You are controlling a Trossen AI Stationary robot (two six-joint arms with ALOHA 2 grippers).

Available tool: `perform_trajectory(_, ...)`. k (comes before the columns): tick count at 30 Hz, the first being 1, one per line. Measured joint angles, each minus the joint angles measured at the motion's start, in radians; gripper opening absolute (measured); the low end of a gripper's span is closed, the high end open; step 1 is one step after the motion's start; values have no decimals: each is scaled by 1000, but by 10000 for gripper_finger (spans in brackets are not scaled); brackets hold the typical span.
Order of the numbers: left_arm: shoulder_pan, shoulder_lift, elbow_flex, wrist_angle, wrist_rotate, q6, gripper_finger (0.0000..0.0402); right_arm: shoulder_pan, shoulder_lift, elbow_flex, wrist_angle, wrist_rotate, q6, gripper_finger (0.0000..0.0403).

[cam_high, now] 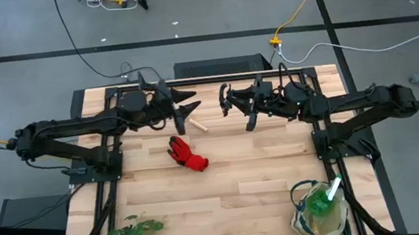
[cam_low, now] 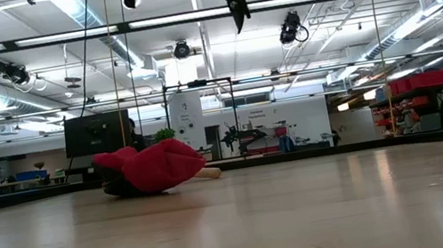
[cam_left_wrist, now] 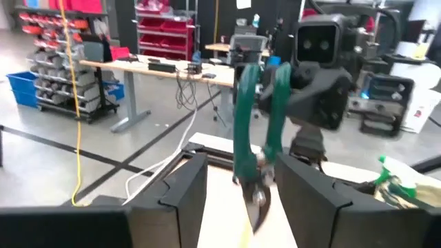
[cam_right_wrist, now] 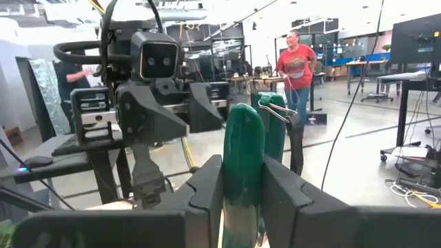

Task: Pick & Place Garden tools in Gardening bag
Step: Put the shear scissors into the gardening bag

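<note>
a: on your left, upper middle of the frame, the left gripper (cam_high: 190, 102) hangs above the surface (cam_high: 241, 185), jaws apart, clamped on nothing.

b: right of it?

a: your right gripper (cam_high: 227, 100) has its jaws clamped on the green-handled pruning shears (cam_right_wrist: 242, 162). red glove (cam_high: 187, 155) lies mid-frame; gardening bag (cam_high: 319, 212) sits lower right, spray bottle (cam_high: 333, 191) inside.
</note>
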Motion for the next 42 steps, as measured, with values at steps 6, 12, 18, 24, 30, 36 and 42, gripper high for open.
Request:
perform_trajectory(6, 0, -81, 0, -38, 5, 0, 172, 0, -83, 0, -83, 0, -2, 79)
perform_trajectory(12, 0, -142, 0, -74, 17, -3, 172, 0, -167, 0, -173, 0, -3, 79)
perform_trajectory(18, 0, -176, -1, -103, 48, -9, 172, 0, -234, 0, -262, 2, -19, 79)
perform_trajectory(24, 0, -177, -1, -110, 66, -33, 172, 0, -280, 0, -333, -18, -19, 79)
perform_trajectory(30, 0, -176, -1, -125, 115, -34, 152, 1, -303, 0, -353, -121, -19, 79)
perform_trajectory(36, 0, -176, -1, -125, 191, -63, 100, 26, -306, -1, -360, -182, -19, 61)
perform_trajectory(42, 0, -176, -1, -125, 239, -81, 55, 78, -306, -1, -361, -182, -19, 44)
